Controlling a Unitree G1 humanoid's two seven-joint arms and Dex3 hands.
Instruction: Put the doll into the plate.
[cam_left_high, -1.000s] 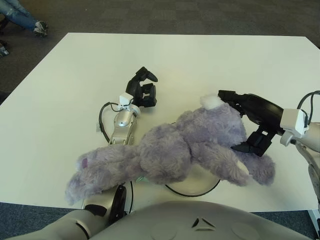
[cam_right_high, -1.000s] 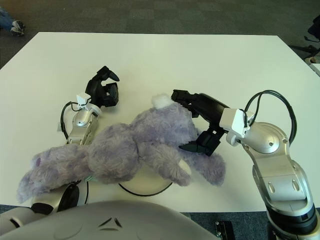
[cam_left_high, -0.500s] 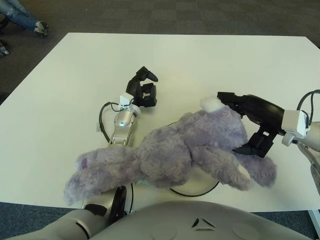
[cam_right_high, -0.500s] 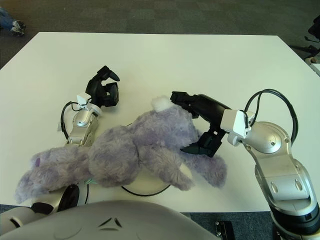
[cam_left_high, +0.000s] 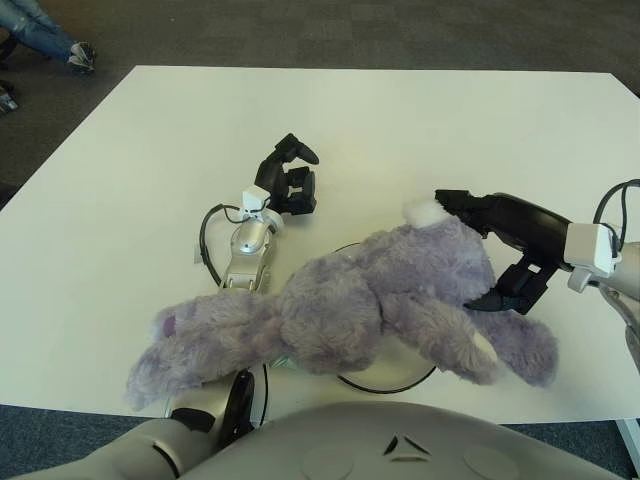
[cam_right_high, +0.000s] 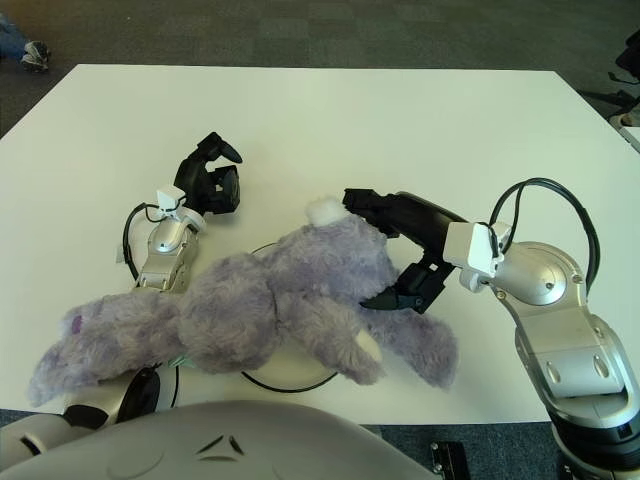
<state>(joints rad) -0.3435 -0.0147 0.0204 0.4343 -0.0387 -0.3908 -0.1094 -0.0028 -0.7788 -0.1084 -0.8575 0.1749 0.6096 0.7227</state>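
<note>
A purple plush doll (cam_left_high: 340, 310) lies on its side across the near middle of the white table (cam_left_high: 450, 120), head toward my left, white tail (cam_left_high: 423, 211) toward my right. It covers most of the plate, of which only a dark rim arc (cam_left_high: 385, 388) shows under its belly. My right hand (cam_left_high: 525, 250) is partly open around the doll's hind end, with fingers over the back by the tail and the thumb (cam_left_high: 512, 288) under the leg. My left hand (cam_left_high: 290, 180) shows beyond the doll's back, apart from it, fingers relaxed and holding nothing.
A black cable loop (cam_left_high: 205, 250) lies beside my left forearm. My torso (cam_left_high: 380, 445) fills the bottom edge. The doll's head (cam_left_high: 170, 345) reaches close to the table's near edge. A person's shoes (cam_left_high: 75, 55) show on the carpet at the far left.
The doll's hind end has sunk a little and shifted right, its leg stretching toward the near right. My right hand followed it. My left hand edged slightly away and right.
</note>
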